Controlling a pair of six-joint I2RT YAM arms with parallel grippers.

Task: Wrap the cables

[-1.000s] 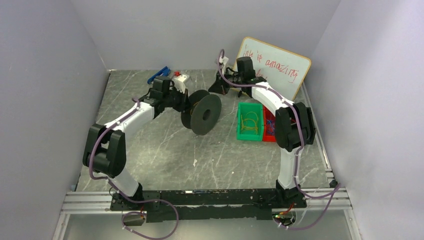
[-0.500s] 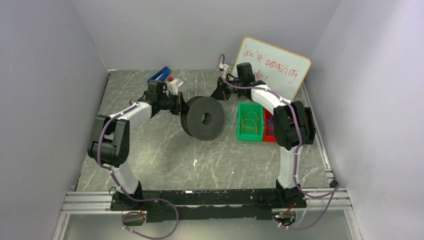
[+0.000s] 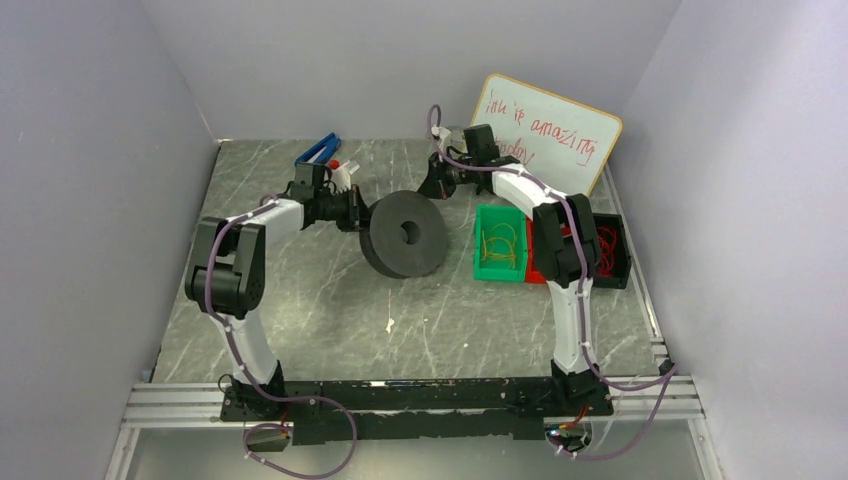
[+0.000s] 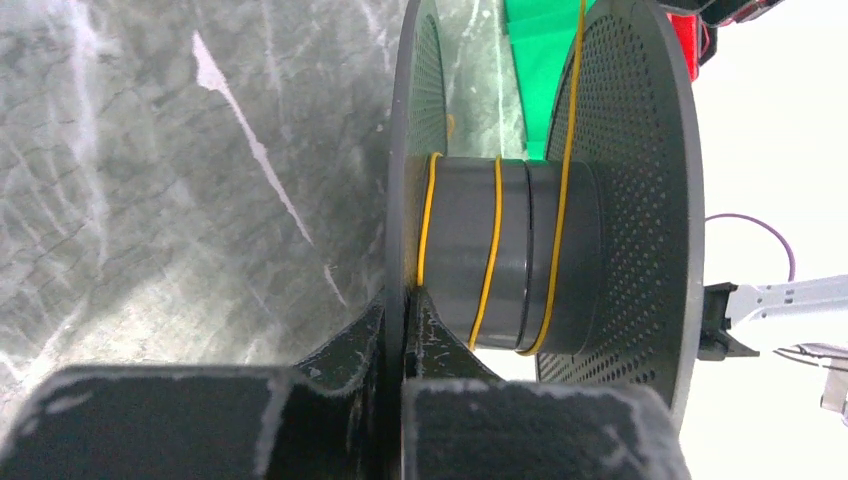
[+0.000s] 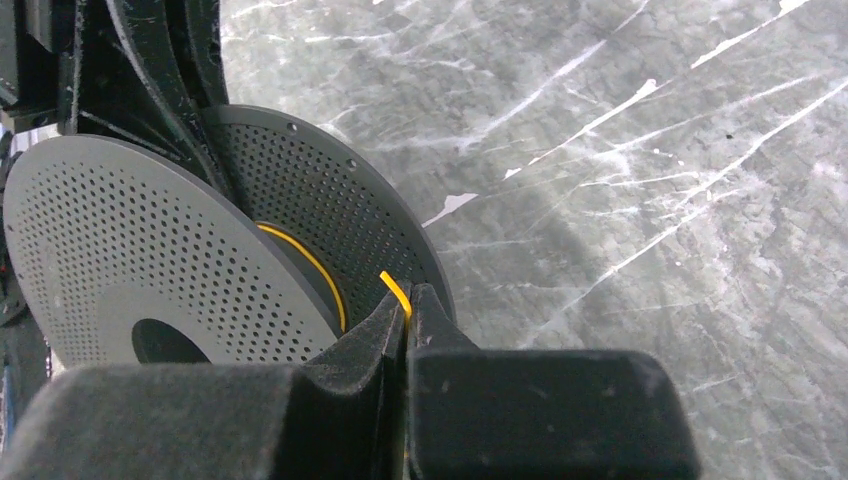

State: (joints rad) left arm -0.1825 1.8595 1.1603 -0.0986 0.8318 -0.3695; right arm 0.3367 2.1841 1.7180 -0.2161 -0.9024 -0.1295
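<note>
Winding around the hub (image 4: pixel 520 250) of the spool (image 3: pixel 405 234), the cable (image 4: pixel 492 250) is lying in three slanted, spaced turns, and one strand is rising past the far flange (image 4: pixel 630 150). The right gripper (image 5: pixel 408 305) is pinching the free length between closed fingers, just beside the flange rim. The left gripper (image 4: pixel 403 315) is clamping the edge of the near flange (image 4: pixel 425 80) between pressed-together fingers. Whether the spool is resting on the table (image 3: pixel 300 300) cannot be told. The step in hand is judged to be the lowering of the spool to the table to let it go. For any later wrap to be clean, the right gripper should be drawing the strand lightly taut and feeding it between the flanges, not over a rim, with each turn landing beside the last. The left gripper should be gripping firmly enough that the spool is not twisting under the pull. Slack is likely to be loosening the turns already on the hub.
</note>
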